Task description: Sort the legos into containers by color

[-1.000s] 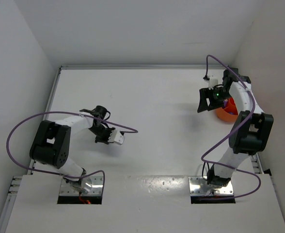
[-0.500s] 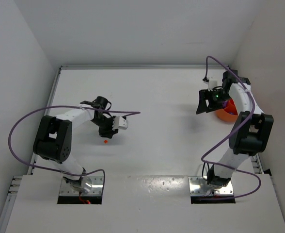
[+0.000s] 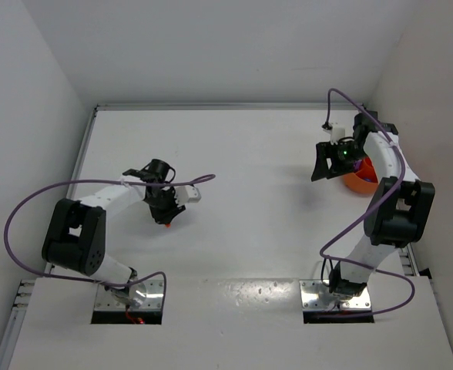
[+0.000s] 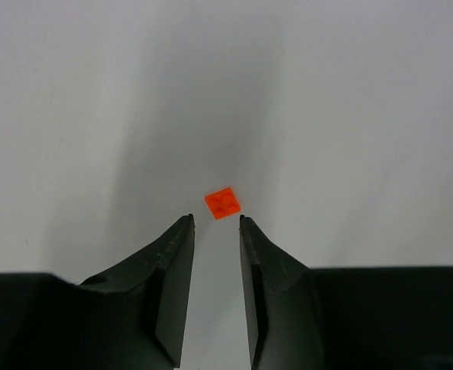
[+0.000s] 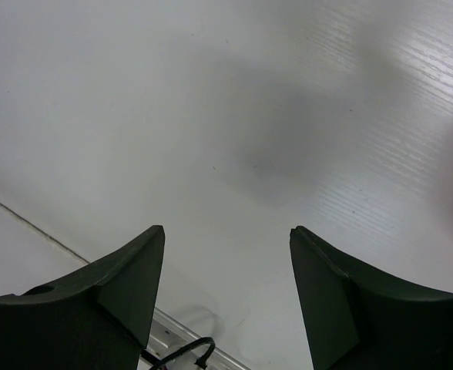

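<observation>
A tiny orange-red lego (image 4: 223, 203) lies flat on the white table. In the top view the lego (image 3: 167, 224) is a speck under my left arm's tip. My left gripper (image 4: 215, 221) points down at it, jaws a narrow gap apart and empty, the lego just beyond the fingertips. In the top view the left gripper (image 3: 166, 215) is left of centre. My right gripper (image 5: 227, 230) is wide open and empty over bare table. In the top view the right gripper (image 3: 327, 172) hangs just left of the orange round bowl (image 3: 357, 183). The small cups are out of view.
The right arm covers part of the bowl, which sits close to the right wall. A raised rim (image 3: 211, 105) runs along the table's far edge and another along the left edge (image 3: 82, 158). A purple cable loops off each arm.
The left gripper lifted off the spot, uncovering the orange-red lego, then turned and came down with its tips just short of it. The right gripper barely moved.
</observation>
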Available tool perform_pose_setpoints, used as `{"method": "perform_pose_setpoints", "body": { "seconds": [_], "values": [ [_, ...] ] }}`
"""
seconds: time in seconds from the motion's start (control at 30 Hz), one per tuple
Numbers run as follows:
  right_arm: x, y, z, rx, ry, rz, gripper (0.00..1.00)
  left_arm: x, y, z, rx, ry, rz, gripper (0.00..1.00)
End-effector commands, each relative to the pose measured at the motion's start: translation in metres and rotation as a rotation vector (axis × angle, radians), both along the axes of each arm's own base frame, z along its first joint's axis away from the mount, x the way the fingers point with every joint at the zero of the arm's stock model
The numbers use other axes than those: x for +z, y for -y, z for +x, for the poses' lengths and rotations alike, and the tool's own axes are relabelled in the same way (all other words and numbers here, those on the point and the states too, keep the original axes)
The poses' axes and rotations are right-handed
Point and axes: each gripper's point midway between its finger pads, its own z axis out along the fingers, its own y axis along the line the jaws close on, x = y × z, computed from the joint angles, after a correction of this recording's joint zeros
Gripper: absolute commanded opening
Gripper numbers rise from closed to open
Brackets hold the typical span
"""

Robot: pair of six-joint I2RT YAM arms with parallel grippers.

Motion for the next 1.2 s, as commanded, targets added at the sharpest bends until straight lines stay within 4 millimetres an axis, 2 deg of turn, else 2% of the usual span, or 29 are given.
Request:
{"method": "perform_pose_setpoints", "body": {
  "seconds": [0.0,0.17,0.47,0.6,0.87,1.17],
  "values": [
    [0.011,-0.007,0.003,0.012,0.045,0.020,0.66,-0.001,-0.006,0.006,0.175,0.022,0.056,0.35],
    [0.011,-0.007,0.002,0.004,0.041,0.023,0.66,-0.006,-0.002,0.004,0.270,-0.010,0.051,0.35],
    [0.008,-0.007,0.003,0.004,0.032,0.024,0.66,-0.013,0.010,-0.004,0.273,-0.046,0.044,0.39],
    [0.008,-0.007,0.003,0.004,0.032,0.024,0.66,-0.021,0.009,-0.012,0.295,-0.062,0.053,0.39],
    [0.006,-0.008,0.005,0.006,0.033,0.033,0.65,-0.031,0.005,-0.012,0.328,-0.045,0.098,0.39],
    [0.006,-0.008,0.005,0.006,0.033,0.033,0.65,-0.033,0.000,-0.009,0.355,-0.026,0.117,0.41]
  ]
}}
